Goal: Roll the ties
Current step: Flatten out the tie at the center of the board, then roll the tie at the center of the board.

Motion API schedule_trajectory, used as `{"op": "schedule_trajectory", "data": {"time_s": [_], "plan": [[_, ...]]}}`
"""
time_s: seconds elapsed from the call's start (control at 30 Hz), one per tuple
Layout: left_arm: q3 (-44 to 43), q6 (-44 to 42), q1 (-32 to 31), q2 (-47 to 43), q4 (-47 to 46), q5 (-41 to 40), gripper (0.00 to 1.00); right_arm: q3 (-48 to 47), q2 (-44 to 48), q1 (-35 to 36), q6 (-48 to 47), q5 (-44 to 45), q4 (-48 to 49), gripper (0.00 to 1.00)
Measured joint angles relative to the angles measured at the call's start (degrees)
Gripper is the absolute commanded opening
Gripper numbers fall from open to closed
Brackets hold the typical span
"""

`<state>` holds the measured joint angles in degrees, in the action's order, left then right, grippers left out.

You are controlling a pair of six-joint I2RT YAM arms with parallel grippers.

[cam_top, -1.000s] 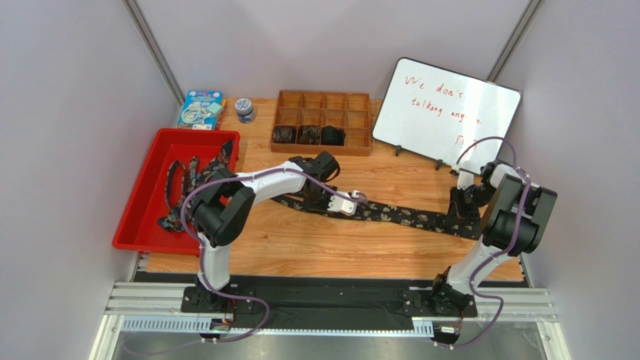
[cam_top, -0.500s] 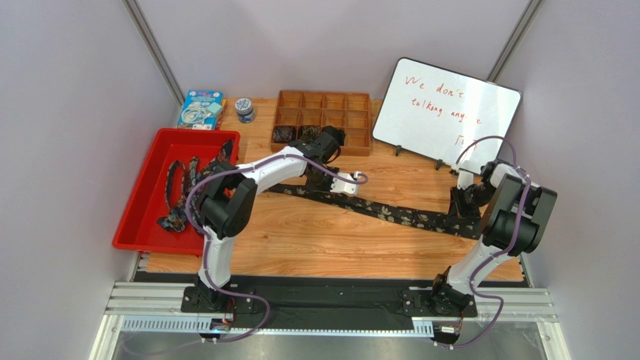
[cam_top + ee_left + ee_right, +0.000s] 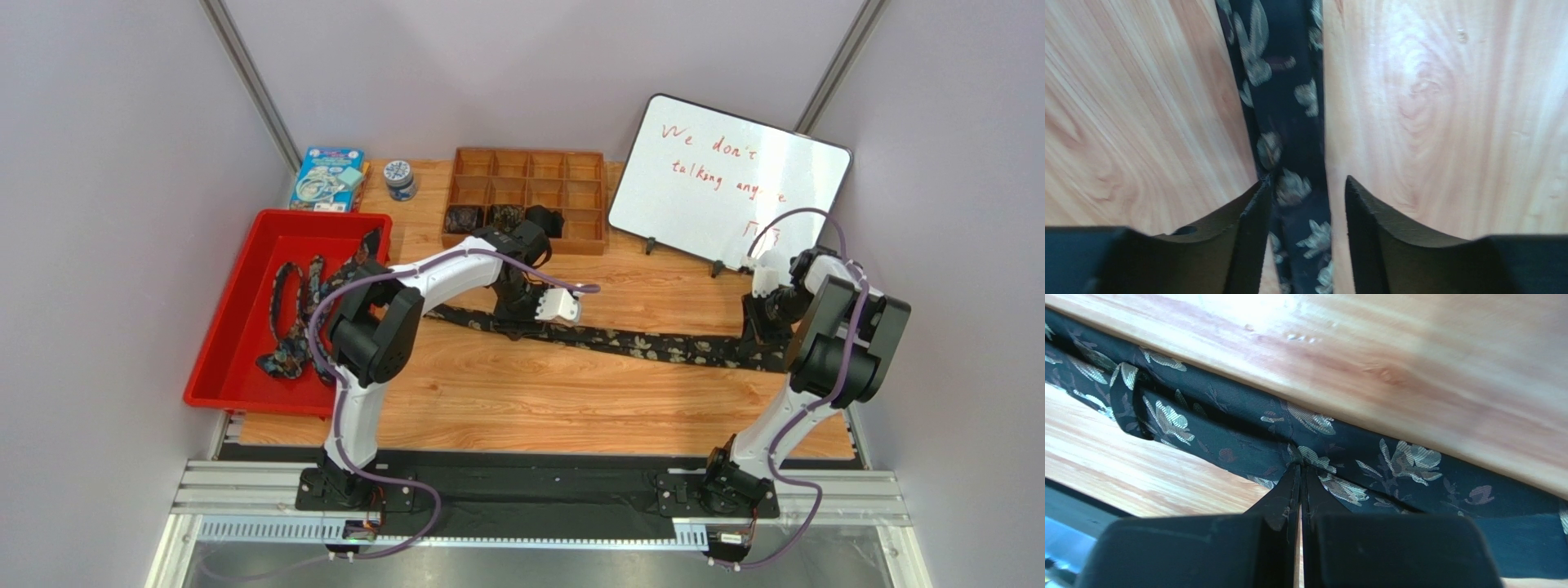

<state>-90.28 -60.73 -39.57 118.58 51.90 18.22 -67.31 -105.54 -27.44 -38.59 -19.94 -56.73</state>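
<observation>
One dark floral tie (image 3: 662, 347) lies stretched flat across the wooden table. In the left wrist view the tie (image 3: 1287, 122) runs between the fingers of my open left gripper (image 3: 1306, 184), and the left finger overlaps its edge. My left gripper (image 3: 536, 306) hovers over the tie's left part. At the right end, my right gripper (image 3: 758, 337) is shut on the tie. In the right wrist view the right gripper (image 3: 1300, 467) pinches the puckered tie (image 3: 1413, 462). More ties (image 3: 294, 312) lie in the red tray (image 3: 227, 355). Rolled coils (image 3: 464, 219) sit in the wooden divider box (image 3: 577, 172).
A whiteboard (image 3: 730, 184) stands at the back right, close behind the right arm. A blue box (image 3: 328, 178) and a small jar (image 3: 399, 180) sit at the back left. The red tray borders the table's left edge.
My left gripper has opened and let go of the tie, after carrying its left part toward the back. The tie now lies straighter. The right gripper shifted slightly toward the back, still shut.
</observation>
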Motion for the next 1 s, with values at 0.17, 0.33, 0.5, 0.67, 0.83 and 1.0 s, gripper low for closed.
{"op": "schedule_trajectory", "data": {"time_s": [0.17, 0.33, 0.5, 0.67, 0.83, 1.0], "plan": [[2.1, 3.7, 4.3, -5.2, 1.8, 3.9, 0.71, -1.7, -0.4, 0.0, -3.7, 2.5, 0.9, 0.25], [6.2, 4.5, 11.3, -10.5, 0.2, 3.4, 0.71, -3.5, -0.6, 0.0, -6.6, 3.7, 1.1, 0.48], [9.9, 3.2, 15.6, -9.4, -1.6, 0.5, 0.75, -4.5, 1.7, 0.0, -8.5, 2.6, -1.6, 0.58], [11.2, 2.1, 15.6, -8.1, -2.1, -0.3, 0.67, -5.3, 8.6, 0.8, -9.8, -0.7, -5.6, 0.67], [11.1, 1.8, 15.6, -7.7, -2.5, -1.1, 0.37, -4.2, 16.3, 6.6, -10.9, -2.7, -5.7, 0.67], [11.6, 1.4, 15.6, -7.7, -2.3, -1.8, 0.29, 0.3, 22.4, 15.8, -12.6, -5.8, -3.0, 0.66]]}}
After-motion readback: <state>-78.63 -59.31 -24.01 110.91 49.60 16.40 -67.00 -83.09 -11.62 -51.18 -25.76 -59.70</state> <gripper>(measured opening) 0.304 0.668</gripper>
